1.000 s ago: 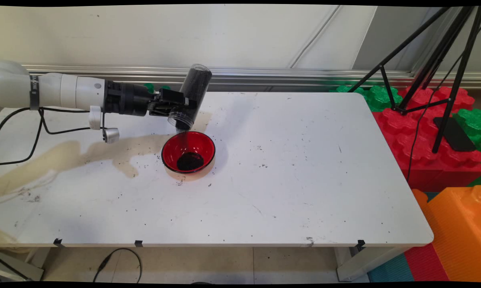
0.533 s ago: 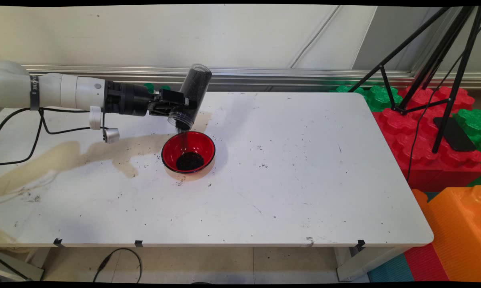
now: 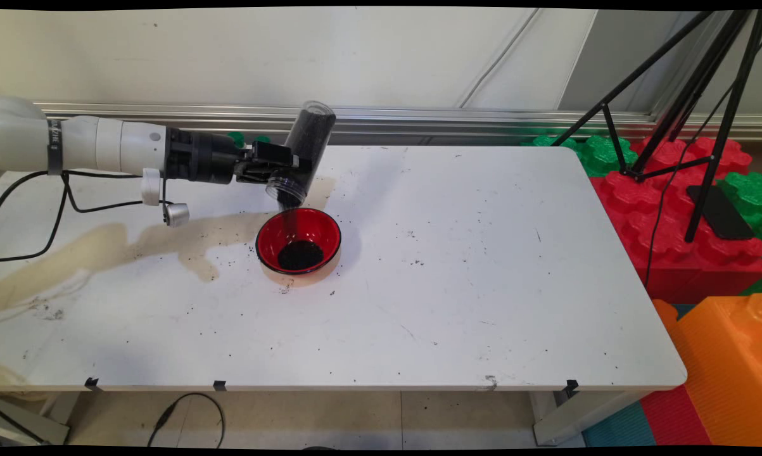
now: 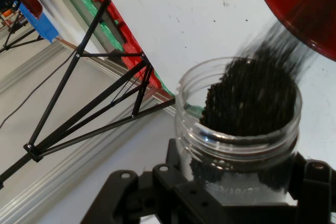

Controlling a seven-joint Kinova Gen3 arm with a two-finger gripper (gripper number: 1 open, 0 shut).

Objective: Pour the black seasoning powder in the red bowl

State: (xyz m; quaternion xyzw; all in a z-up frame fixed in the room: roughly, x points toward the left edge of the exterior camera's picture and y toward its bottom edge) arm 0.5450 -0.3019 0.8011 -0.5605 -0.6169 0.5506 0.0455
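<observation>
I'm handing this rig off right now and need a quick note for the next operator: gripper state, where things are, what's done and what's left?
Gripper: shut on the clear jar, held tilted mouth-down above the red bowl's far-left rim.
Black granules stream from the jar mouth into the bowl; a dark pile lies on its bottom.
Bowl stands on the white table, beside the arm's tan shadow, with stray grains scattered around it.
Done: part of the jar's contents are in the bowl.
Left: the jar is mostly full of granules.

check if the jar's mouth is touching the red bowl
Apart. The main view shows the tilted jar held above the red bowl, with a thin stream of black grains crossing the gap between them.
</observation>
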